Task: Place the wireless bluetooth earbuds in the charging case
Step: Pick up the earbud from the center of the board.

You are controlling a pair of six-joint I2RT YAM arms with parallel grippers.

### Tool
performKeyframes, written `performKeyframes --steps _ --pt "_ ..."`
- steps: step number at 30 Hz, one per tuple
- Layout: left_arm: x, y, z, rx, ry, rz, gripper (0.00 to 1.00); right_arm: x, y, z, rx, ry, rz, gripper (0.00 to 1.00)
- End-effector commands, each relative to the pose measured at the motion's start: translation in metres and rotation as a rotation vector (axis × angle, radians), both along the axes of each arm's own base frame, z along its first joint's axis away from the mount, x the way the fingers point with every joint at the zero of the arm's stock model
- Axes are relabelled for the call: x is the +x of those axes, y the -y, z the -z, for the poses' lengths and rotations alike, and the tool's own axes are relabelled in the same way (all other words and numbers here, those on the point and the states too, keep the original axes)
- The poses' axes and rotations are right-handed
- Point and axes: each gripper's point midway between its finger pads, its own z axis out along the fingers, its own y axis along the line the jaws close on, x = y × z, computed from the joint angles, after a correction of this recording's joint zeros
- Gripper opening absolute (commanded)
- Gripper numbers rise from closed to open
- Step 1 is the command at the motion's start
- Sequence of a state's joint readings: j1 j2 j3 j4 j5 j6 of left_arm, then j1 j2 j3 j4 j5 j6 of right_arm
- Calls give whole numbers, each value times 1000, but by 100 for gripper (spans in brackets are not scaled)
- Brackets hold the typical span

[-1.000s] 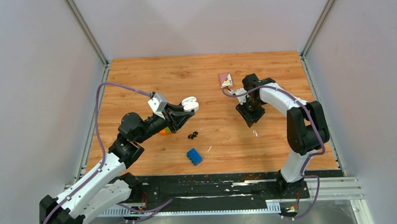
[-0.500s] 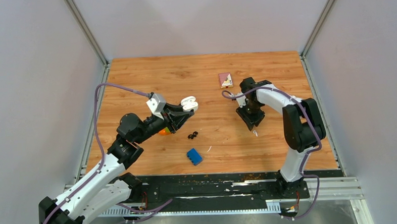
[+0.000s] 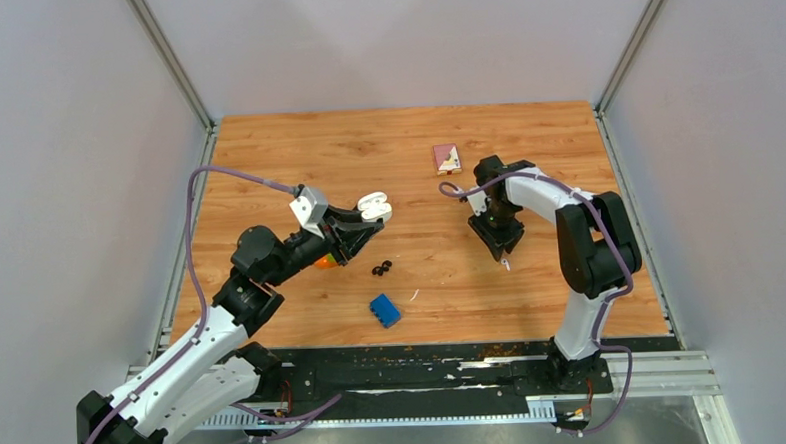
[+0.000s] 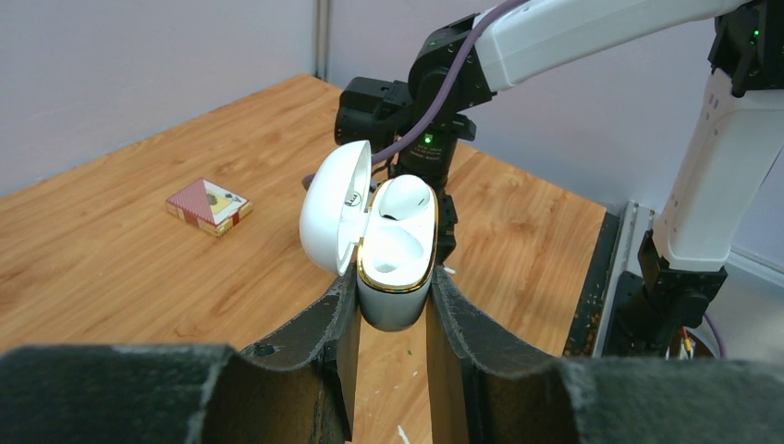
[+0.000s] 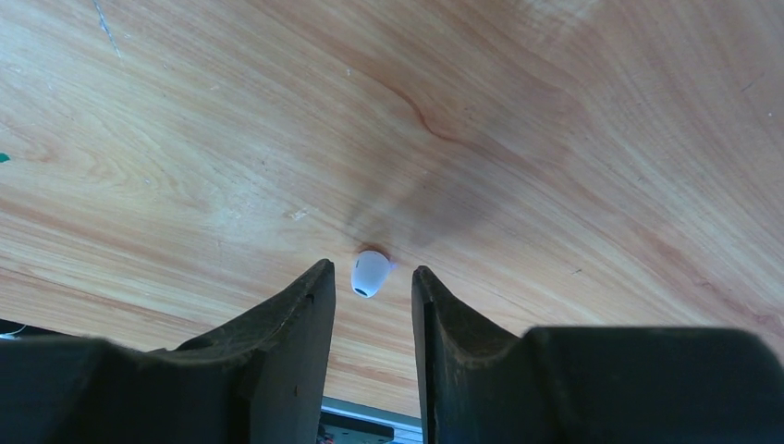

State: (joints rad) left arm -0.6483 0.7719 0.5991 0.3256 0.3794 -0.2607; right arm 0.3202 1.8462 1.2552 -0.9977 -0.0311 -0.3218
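My left gripper is shut on the base of a white charging case with a gold rim. It holds the case above the table with the lid swung open to the left. The case's far well looks filled by a white bud, and the near well is bare. In the top view the case sits at the tip of the left gripper. My right gripper is open and points down, its fingertips either side of a white earbud lying on the wood, clear of both. Two black earbuds lie mid-table.
A blue toy brick lies near the front edge, with a small white scrap to its right. A patterned card box sits at the back. An orange object shows under the left arm. Grey walls enclose the wooden table.
The right gripper has moved toward the near edge and down over the white earbud, its jaws a touch narrower. The left arm and the case have stayed put.
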Motion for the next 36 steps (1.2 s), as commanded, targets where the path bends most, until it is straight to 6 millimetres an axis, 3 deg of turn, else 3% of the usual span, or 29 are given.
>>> performKeyframes --steps 1,28,32,36 --pt "-4 -2 -13 -33 36 0 3 -4 4 5 -33 -11 17 36" --pt "-3 -2 -12 -25 39 -2 3 -13 7 19 -52 -59 20 30" --pt "-3 -2 -12 -23 38 -2 3 -14 8 21 -54 -64 20 26" --pt "-3 -2 -12 -21 38 -2 3 -16 9 20 -54 -67 20 13"
